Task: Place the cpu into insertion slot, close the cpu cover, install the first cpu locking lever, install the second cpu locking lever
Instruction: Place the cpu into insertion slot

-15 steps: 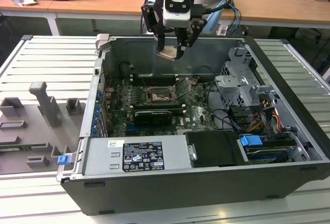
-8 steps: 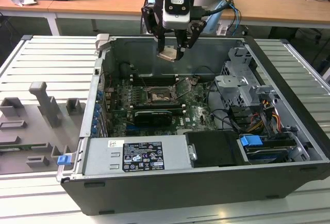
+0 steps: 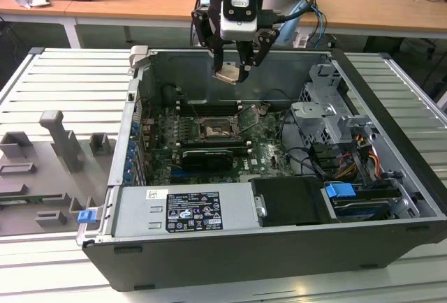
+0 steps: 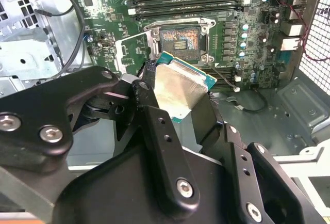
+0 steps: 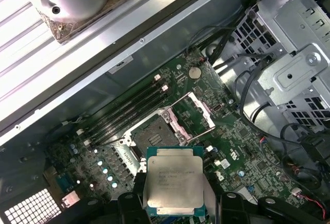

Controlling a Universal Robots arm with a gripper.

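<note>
My gripper (image 3: 234, 68) hangs over the open computer case, shut on the cpu (image 3: 229, 75). Both wrist views show the cpu (image 4: 178, 87) (image 5: 172, 182) as a flat silvery square on a green base, clamped by two opposite edges between the black fingers (image 4: 149, 105). It is well above the green motherboard (image 3: 265, 151). The insertion slot (image 3: 216, 130) (image 4: 180, 40) (image 5: 153, 132) lies open, a dark square with a metal rim, almost straight below the cpu. The cpu cover (image 5: 194, 112) (image 4: 130, 52) is swung open to one side of the slot.
Long black memory slots (image 5: 126, 113) run beside the socket. A grey drive cage (image 3: 323, 118) with loose cables (image 3: 307, 160) fills the case toward the exterior view's right. A silvery power supply (image 3: 183, 209) sits at the near wall. Grey fixtures (image 3: 59, 139) stand outside on the table.
</note>
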